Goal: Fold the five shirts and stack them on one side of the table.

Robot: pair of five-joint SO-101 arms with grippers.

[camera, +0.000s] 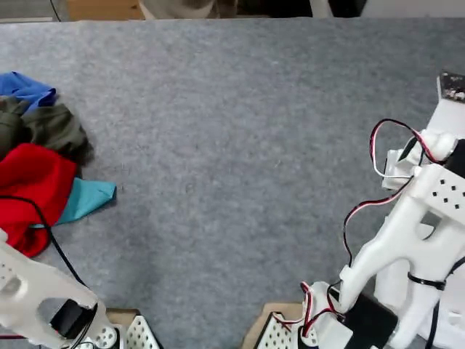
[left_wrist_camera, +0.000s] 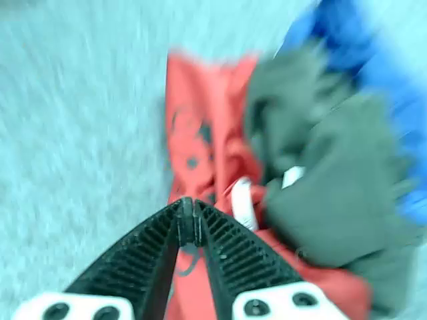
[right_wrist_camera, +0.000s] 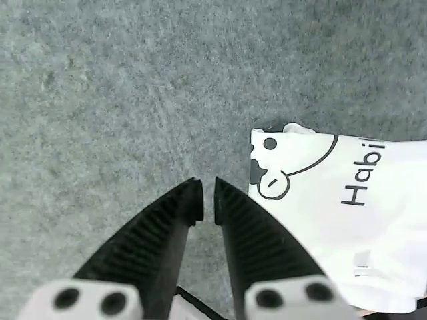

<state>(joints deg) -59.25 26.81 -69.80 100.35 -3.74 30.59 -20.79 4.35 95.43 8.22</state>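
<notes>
A heap of shirts lies at the table's left edge: blue shirt (camera: 25,87) at the back, olive shirt (camera: 47,127), red shirt (camera: 33,185) and teal shirt (camera: 89,198) poking out beside it. My left gripper (left_wrist_camera: 187,220) is shut with nothing in it, moving high above the red shirt (left_wrist_camera: 193,133), with the olive shirt (left_wrist_camera: 333,180) and blue shirt (left_wrist_camera: 360,40) beyond. My right gripper (right_wrist_camera: 207,197) hangs over bare felt with only a thin slit between its fingers, holding nothing. A folded white shirt (right_wrist_camera: 333,200) with a printed figure lies just beside it.
Grey felt table (camera: 232,145) is wide and bare through the middle and back. The left arm (camera: 43,298) sits at the near left corner, the right arm (camera: 421,218) with red and black cables at the near right. White cloth (camera: 452,120) shows at the right edge.
</notes>
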